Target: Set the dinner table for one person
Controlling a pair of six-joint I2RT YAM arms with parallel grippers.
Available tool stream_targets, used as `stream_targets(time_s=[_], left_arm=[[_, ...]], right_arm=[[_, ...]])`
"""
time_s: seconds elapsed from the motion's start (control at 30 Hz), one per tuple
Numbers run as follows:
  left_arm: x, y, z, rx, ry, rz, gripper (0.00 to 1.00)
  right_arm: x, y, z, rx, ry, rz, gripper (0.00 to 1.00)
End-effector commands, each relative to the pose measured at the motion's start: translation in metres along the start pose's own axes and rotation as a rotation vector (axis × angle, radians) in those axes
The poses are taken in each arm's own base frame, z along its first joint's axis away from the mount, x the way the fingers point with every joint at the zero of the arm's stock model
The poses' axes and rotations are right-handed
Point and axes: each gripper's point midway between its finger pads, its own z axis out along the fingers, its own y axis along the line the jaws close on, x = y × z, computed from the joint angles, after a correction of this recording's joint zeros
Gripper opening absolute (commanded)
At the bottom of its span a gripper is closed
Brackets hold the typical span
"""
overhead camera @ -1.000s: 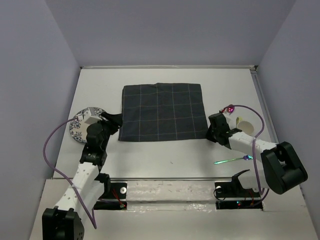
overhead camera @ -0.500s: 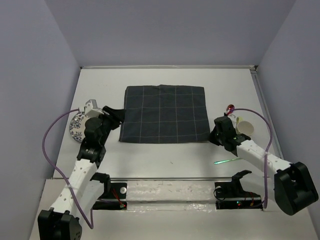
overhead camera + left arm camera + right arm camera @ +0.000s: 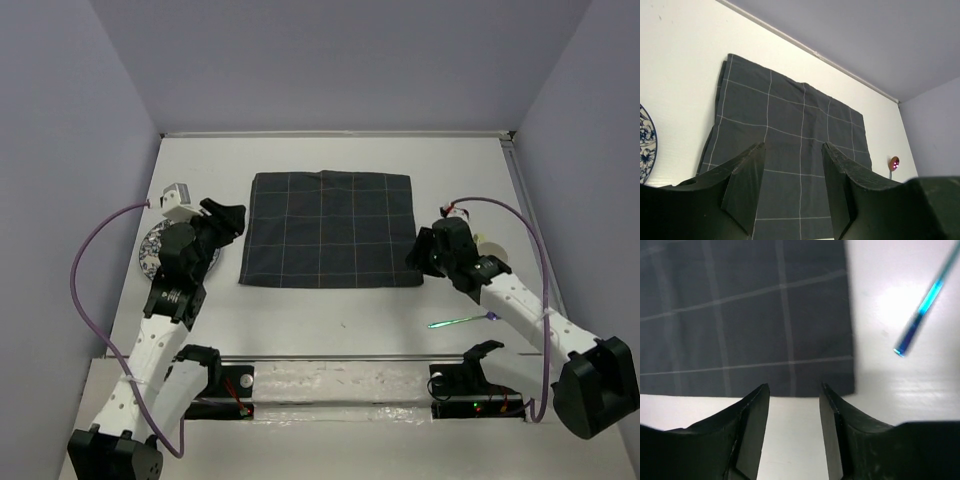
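The dark navy checked placemat (image 3: pixel 330 230) lies flat on the white dinner table (image 3: pixel 330 310). My left gripper (image 3: pixel 230 218) is open and empty, raised at the mat's left edge; its wrist view shows the mat (image 3: pixel 790 130) between the fingers (image 3: pixel 747 175). My right gripper (image 3: pixel 418 256) is open and empty at the mat's near right corner; its wrist view shows that corner (image 3: pixel 830 375) just beyond the fingertips (image 3: pixel 756 405). A blue-patterned plate (image 3: pixel 148 258) lies left of the mat, partly hidden by my left arm.
A thin green-blue utensil (image 3: pixel 462 320) lies on the table near my right arm and also shows in the right wrist view (image 3: pixel 922 315). A pale cup (image 3: pixel 495 250) sits behind the right arm. Grey walls enclose the table.
The placemat has been straightened and lies squarer. My left gripper has risen and moved back off the mat's left edge. My right arm has swung outward, its gripper staying near the right corner.
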Motion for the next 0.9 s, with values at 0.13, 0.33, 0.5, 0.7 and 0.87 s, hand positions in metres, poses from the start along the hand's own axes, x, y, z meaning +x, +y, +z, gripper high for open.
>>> stream_targets(time_s=[0.13,0.33,0.5,0.7,0.87], left_arm=[[-0.010,0.015,-0.006,-0.077,-0.071,-0.044,0.56],[0.011,0.082,-0.009,-0.291,0.014,-0.101,0.54],[0.020,0.153,-0.033,-0.520,0.055,-0.213,0.53],[0.023,0.201,-0.061,-0.831,0.022,-0.306,0.51],[0.031,0.230,-0.070,-0.961,0.030,-0.344,0.72]], right_arm=[[0.008,0.142,0.013,-0.415,0.032,-0.215,0.05],[0.037,0.210,0.035,-0.543,0.084,-0.293,0.00],[0.057,0.212,0.040,-0.555,0.112,-0.310,0.00],[0.060,0.205,0.034,-0.565,0.101,-0.305,0.00],[0.054,0.205,0.026,-0.575,0.078,-0.307,0.01]])
